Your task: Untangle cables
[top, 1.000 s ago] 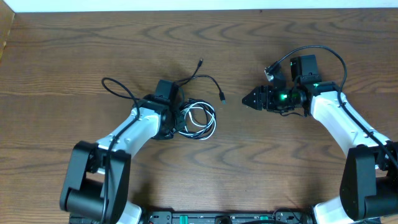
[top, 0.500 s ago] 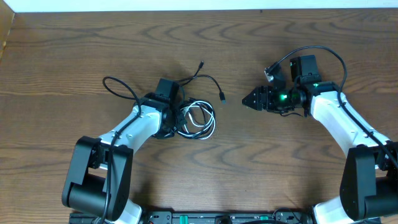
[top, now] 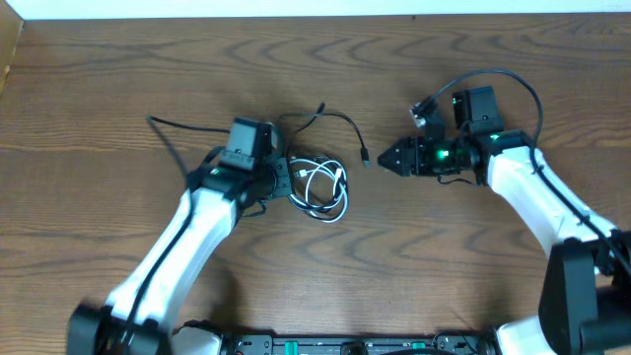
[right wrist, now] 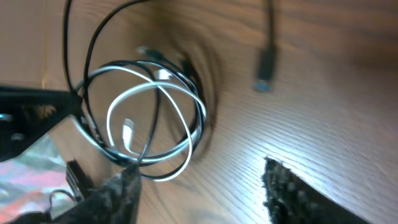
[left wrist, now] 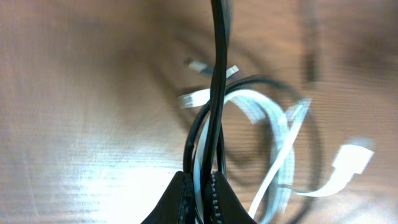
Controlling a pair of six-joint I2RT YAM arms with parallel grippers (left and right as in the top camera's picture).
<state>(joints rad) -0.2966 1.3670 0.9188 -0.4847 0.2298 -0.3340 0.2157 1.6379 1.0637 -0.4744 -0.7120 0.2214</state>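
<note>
table [top: 108, 79]: brown wood with wavy dark grain, fills the overhead view
strip [top: 296, 8]: white, along the table's far edge at 12 o'clock
tan edge [top: 6, 49]: at 10 o'clock in the overhead view; too little shows to name it
glare [left wrist: 118, 186]: pale sheen on the wood, 7 o'clock, left wrist view
crinkled patch [right wrist: 22, 183]: shiny pink and silver, 8 o'clock, right wrist view; blurred

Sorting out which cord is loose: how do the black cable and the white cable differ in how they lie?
The white cable is wound in tight loops; the black cable sends a long free end across the table, its plug lying clear of the coil. The black cable runs out of the shut left claw; whether the white cable is pinched too is unclear. Both are thin and overlap in one tangle.
</note>
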